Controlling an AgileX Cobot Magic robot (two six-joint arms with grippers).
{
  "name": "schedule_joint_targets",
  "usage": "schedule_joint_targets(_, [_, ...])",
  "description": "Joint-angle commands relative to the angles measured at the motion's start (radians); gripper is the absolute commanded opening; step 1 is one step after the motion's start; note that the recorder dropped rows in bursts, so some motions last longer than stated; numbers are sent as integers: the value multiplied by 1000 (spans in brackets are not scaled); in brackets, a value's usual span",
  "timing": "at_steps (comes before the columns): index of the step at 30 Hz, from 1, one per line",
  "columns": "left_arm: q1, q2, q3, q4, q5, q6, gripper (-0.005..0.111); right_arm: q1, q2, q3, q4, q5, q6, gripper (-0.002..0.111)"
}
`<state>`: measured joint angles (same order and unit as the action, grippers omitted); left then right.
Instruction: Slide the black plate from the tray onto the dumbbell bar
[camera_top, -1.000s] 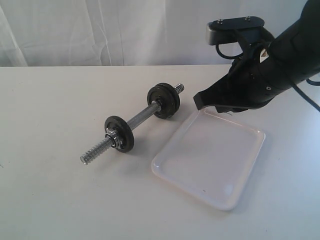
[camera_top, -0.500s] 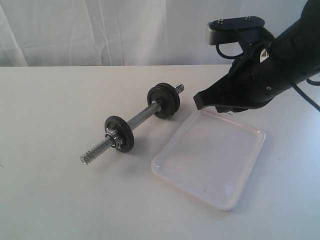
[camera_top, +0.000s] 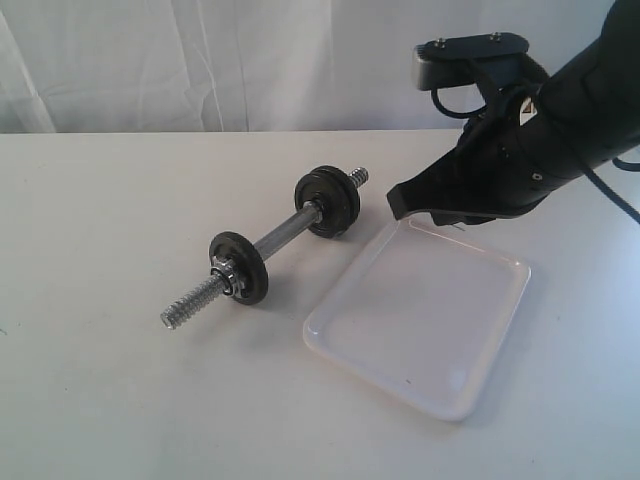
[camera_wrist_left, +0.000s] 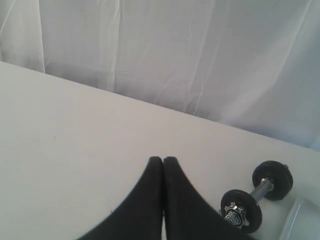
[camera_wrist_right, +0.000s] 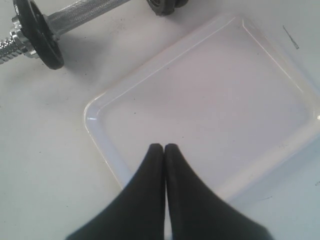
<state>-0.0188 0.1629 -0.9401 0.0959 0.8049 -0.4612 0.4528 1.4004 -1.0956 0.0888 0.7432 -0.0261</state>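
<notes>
Steel dumbbell bar (camera_top: 283, 233) lies diagonally on the white table (camera_top: 100, 400), near-left to far-right, beside the tray (camera_top: 420, 310), a black plate (camera_top: 239, 267) toward each end. Left fingers (camera_wrist_left: 154, 172) and right fingers (camera_wrist_right: 155, 160) are pressed together; curtain (camera_top: 200, 60) behind.

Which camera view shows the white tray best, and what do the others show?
The exterior view: nearly the whole tray lies in sight, empty, beside the dumbbell. The right wrist view shows it close, but the shut right gripper covers part of its rim. The left wrist view catches only one corner.
</notes>
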Motion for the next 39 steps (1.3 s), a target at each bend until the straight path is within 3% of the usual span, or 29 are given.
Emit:
schedule_joint_targets(1, [8, -46, 2, 2, 0, -7, 0, -5, -9, 3, -8, -8, 4, 0])
schedule_joint_targets(5, [8, -45, 14, 2, -18, -7, 0, -5, -9, 3, -8, -8, 4, 0])
schedule_joint_targets(10, [8, -55, 115, 2, -99, -7, 0, -5, -9, 3, -8, -8, 4, 0])
schedule_joint_targets(23, [8, -163, 531, -4, -129, -7, 0, -5, -12, 3, -8, -5, 4, 0])
schedule_joint_targets(24, [8, -163, 564, 2, -181, -14, 0, -5, -11, 3, -8, -8, 4, 0])
schedule_joint_targets(28, [6, -163, 669, 6, -321, 90, 0, -5, -11, 3, -8, -8, 4, 0])
schedule_joint_targets(32, [6, -163, 756, 6, -334, 202, 0, -5, -11, 3, -8, -8, 4, 0])
schedule_joint_targets(39, [6, -163, 923, -68, -394, 227, 0, -5, -11, 3, -8, -8, 4, 0])
